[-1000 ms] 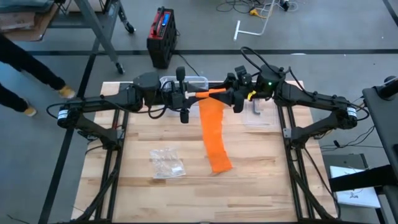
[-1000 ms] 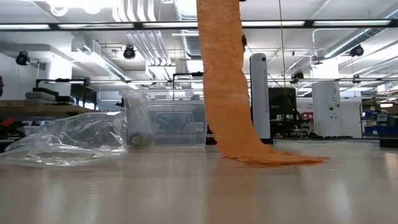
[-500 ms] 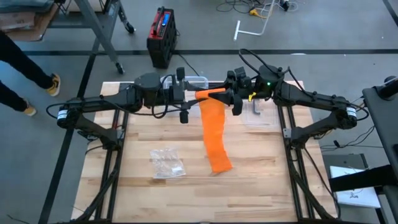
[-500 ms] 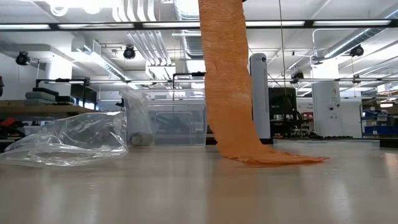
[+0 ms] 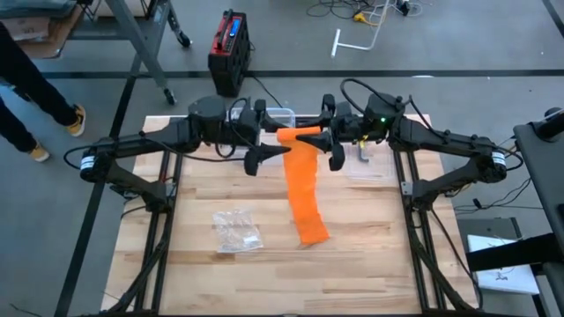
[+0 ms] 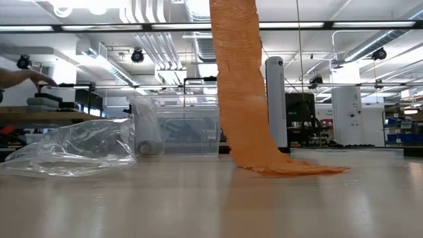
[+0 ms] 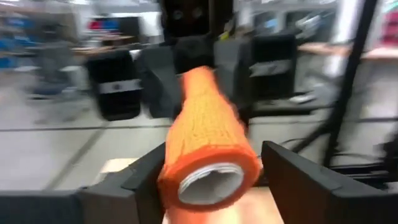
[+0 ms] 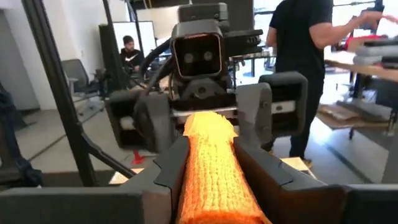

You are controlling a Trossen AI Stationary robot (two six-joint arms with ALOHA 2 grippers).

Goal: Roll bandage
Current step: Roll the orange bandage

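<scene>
Orange bandage roll (image 5: 298, 135) is held above the tabletop (image 5: 370, 238) by the closed right pincer (image 5: 322, 139), left pincer (image 5: 264, 151) spread around its other end, tail draped onto the wood.

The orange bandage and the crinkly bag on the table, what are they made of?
The orange bandage looks like stretchy woven cloth: a bumpy knit texture shows in the wrist views, and it hangs limp and folds on the table. Its roll seems wound on a pale core, maybe cardboard or plastic. The bag looks like thin clear plastic: see-through, shiny and wrinkled. The table looks like pale wood planks.
</scene>
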